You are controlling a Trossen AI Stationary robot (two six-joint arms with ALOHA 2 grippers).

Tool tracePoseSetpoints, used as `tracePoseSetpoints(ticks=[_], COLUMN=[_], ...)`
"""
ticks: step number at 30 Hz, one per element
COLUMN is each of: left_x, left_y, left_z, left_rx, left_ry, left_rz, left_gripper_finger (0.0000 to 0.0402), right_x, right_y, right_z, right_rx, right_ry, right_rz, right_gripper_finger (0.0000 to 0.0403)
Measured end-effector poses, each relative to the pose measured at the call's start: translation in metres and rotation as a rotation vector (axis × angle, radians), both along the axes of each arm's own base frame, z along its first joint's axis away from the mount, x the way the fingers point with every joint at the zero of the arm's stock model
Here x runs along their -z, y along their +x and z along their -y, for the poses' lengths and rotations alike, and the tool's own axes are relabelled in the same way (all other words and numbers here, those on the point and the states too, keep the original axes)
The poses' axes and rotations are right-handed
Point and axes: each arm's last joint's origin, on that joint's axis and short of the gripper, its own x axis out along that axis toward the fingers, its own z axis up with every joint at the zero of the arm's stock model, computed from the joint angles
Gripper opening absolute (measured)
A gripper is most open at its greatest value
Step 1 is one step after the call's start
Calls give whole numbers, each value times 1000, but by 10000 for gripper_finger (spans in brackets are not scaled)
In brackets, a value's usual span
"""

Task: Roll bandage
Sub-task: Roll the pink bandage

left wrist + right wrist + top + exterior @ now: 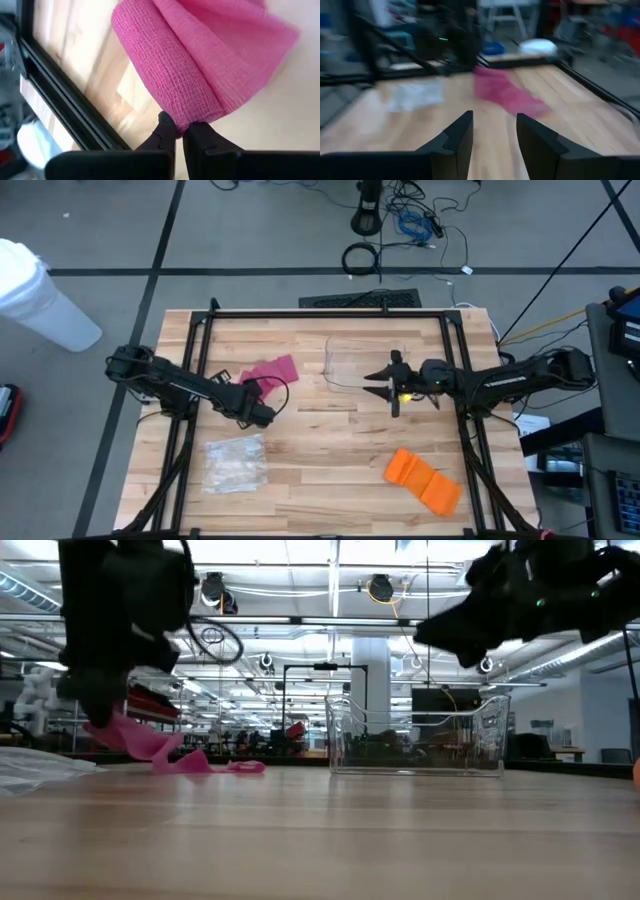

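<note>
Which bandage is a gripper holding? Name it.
The pink bandage, pinched by the left gripper at its rolled end. The orange bandage lies untouched near the table's front right; the right gripper hangs open.

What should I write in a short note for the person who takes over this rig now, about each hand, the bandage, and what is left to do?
Left hand: shut on the pink bandage, pinching the end of its rolled part, over the table's left middle.
Right hand: open, empty, hovering beside the clear container.
Orange bandage: lies untouched at the near right; plastic bag at the near left.
Done: pink bandage partly rolled.
Left: roll up its loose tail.
</note>
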Motion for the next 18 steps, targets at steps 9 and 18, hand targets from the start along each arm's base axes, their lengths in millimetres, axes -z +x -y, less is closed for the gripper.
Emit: tracePoseSetpoints(ticks=[9, 18], left_x=[-61, -107], left_y=[-2, 15], left_z=[11, 30], left_rx=[300, 763], left_ry=[46, 101], left_rz=[174, 260], left_gripper_finger=[12, 11], right_x=[-14, -10], right_y=[-6, 12], right_z=[-21, -42], right_rx=[-193, -152], right_ry=[-61, -37], right_rz=[98, 144], right_gripper_finger=[143, 144])
